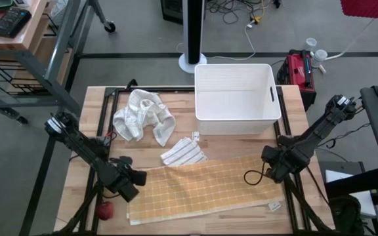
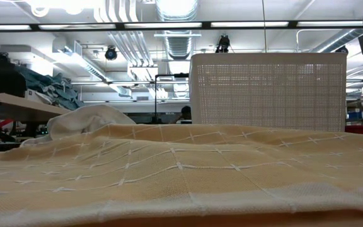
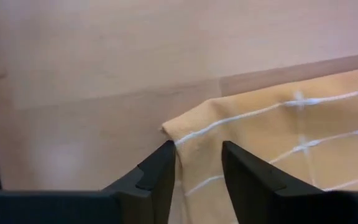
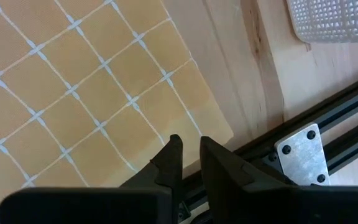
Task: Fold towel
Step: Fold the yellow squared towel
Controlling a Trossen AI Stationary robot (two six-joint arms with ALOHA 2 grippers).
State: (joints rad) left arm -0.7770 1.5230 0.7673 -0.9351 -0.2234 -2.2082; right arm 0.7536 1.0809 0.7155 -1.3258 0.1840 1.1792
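An orange-yellow towel [image 1: 202,190] with a white grid lies spread flat along the table's near side; it fills the foreground of the low view [image 2: 181,170]. My left gripper [image 3: 197,165] points down over the towel's far left corner [image 3: 169,129], open, with the cloth's edge showing between its fingers. My right gripper [image 4: 191,152] points down over the towel near its far right corner [image 4: 225,134], its fingertips only a narrow gap apart. The cloth there lies flat. My left gripper comes down from above with one finger [image 3: 160,171] at the corner's outer edge and the other [image 3: 244,171] over the cloth. Whether either finger touches the towel cannot be told. My right gripper hovers well above the flat towel just inside its corner; its fingertips [image 4: 173,149] do not touch it.
A white perforated basket [image 1: 236,98] stands at the far middle. A crumpled white cloth [image 1: 143,117] lies to its left, and a folded striped cloth [image 1: 184,154] lies against the towel's far edge. A small red object [image 1: 104,210] sits at the near left corner.
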